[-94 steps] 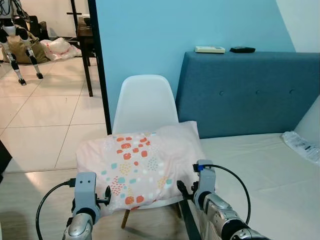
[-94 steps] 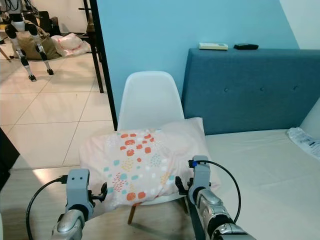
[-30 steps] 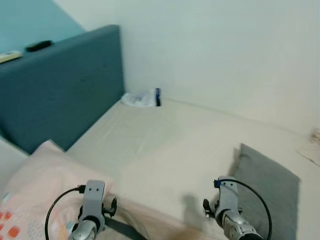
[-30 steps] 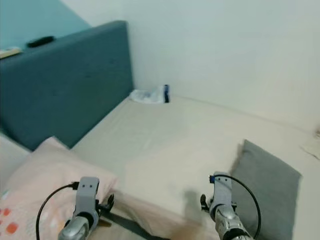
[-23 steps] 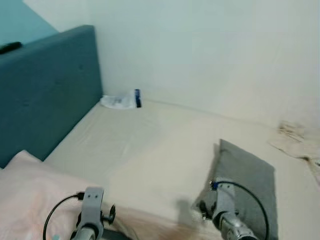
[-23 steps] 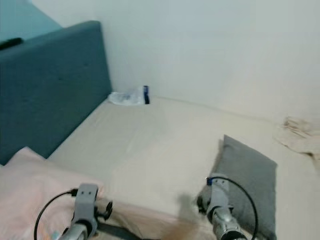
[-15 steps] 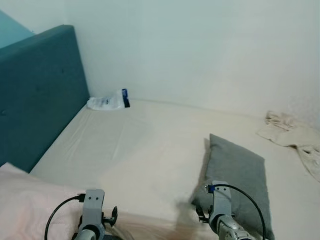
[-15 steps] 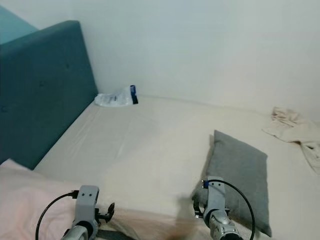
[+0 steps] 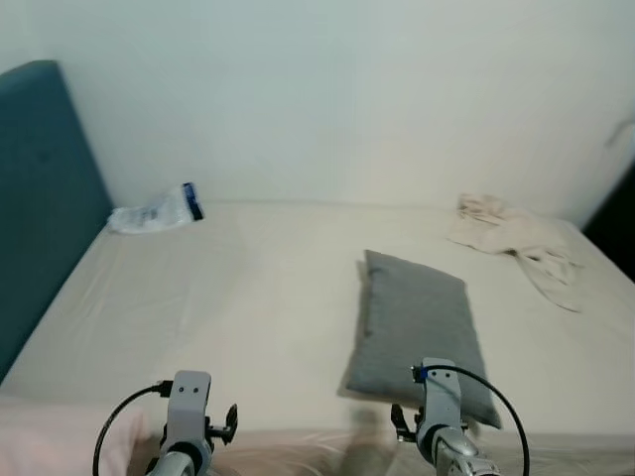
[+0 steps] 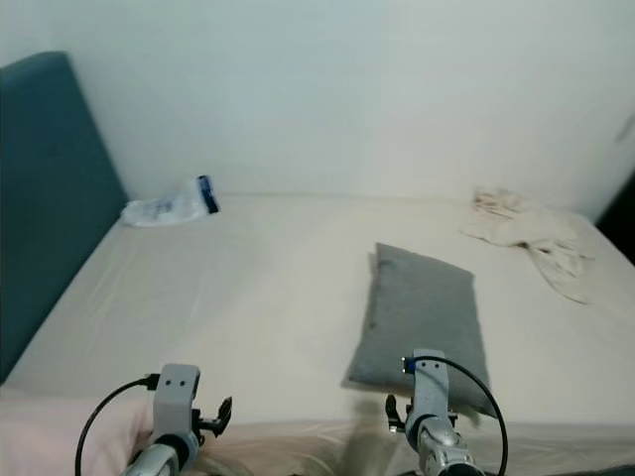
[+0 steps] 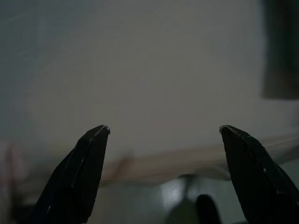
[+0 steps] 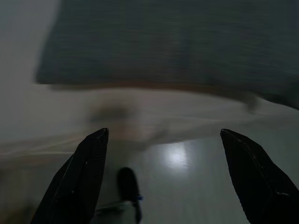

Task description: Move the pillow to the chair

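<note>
Left gripper (image 9: 230, 420): low at bed edge, jaws apart, empty.
Right gripper (image 9: 397, 422): low at bed edge, jaws apart, empty, just short of the grey pillow.
Patterned pillow (image 9: 50, 436): pink corner at lower left; set on the chair 3.1 s ago, so that move looks done.
Grey pillow (image 9: 417, 332): flat on bed (image 9: 228, 297), mid-right.
Packet (image 9: 154, 210): far left, by headboard (image 9: 40, 198).
Cloth (image 9: 511, 236): crumpled, far right.
Change: camera has swung right from chair to bed; grey pillow is the likely next pick.
</note>
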Motion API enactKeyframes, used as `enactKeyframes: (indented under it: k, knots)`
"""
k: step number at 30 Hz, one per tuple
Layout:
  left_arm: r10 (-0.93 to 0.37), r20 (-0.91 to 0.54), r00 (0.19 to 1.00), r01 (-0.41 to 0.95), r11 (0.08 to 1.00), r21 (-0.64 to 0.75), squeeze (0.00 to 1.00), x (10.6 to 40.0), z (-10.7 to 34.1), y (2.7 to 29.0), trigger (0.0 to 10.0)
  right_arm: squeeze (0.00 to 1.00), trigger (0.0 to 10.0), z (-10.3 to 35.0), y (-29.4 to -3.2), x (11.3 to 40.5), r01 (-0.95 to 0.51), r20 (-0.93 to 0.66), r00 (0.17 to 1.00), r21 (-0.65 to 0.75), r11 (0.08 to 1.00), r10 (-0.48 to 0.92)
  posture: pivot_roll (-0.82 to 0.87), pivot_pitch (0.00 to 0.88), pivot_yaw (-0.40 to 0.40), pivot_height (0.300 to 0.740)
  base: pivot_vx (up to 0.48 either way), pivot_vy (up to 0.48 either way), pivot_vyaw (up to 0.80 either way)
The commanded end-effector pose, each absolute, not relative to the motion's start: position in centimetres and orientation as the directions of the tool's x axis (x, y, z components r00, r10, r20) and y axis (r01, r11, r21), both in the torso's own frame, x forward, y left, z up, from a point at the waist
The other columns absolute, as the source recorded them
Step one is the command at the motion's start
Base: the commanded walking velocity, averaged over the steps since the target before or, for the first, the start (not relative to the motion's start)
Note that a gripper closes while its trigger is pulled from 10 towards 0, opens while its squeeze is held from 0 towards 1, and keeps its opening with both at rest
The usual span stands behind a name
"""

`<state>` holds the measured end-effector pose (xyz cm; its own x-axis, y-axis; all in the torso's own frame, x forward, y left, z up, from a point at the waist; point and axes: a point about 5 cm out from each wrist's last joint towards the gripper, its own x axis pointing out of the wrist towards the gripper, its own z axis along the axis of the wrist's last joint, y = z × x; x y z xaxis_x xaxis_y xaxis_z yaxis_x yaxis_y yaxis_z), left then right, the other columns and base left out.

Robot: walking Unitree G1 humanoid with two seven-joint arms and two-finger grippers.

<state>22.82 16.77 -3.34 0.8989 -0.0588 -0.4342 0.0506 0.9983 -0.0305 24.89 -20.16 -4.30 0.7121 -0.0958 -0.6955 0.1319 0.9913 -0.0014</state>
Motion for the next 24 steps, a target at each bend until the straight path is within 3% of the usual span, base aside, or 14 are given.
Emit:
enactKeyframes:
  k: [1,8,24]
  knots:
    - [-0.054,-0.461,0.886,0.041,0.998,-0.040,0.00,22.18,-3.91,16.94,10.0,0.00,10.0,-4.34,-20.07,24.84,0.133,-0.693,0.714,-0.006,0.991,-0.100,0.07,0.000,-0.040,0.736,0.000,0.000,-0.68]
    - [-0.065,-0.465,0.883,0.052,0.998,-0.041,0.00,22.19,-3.96,16.79,10.0,0.00,10.0,-4.03,-20.17,25.18,0.149,-0.674,0.730,-0.003,0.989,-0.112,0.07,0.000,-0.041,0.736,0.000,0.000,-0.43]
    - [-0.085,-0.468,0.880,0.069,0.996,-0.050,0.00,22.24,-4.03,16.30,10.0,0.00,10.0,-3.98,-20.27,25.24,0.153,-0.674,0.729,-0.011,0.988,-0.120,0.06,0.000,-0.039,0.736,0.000,-0.329,0.00]
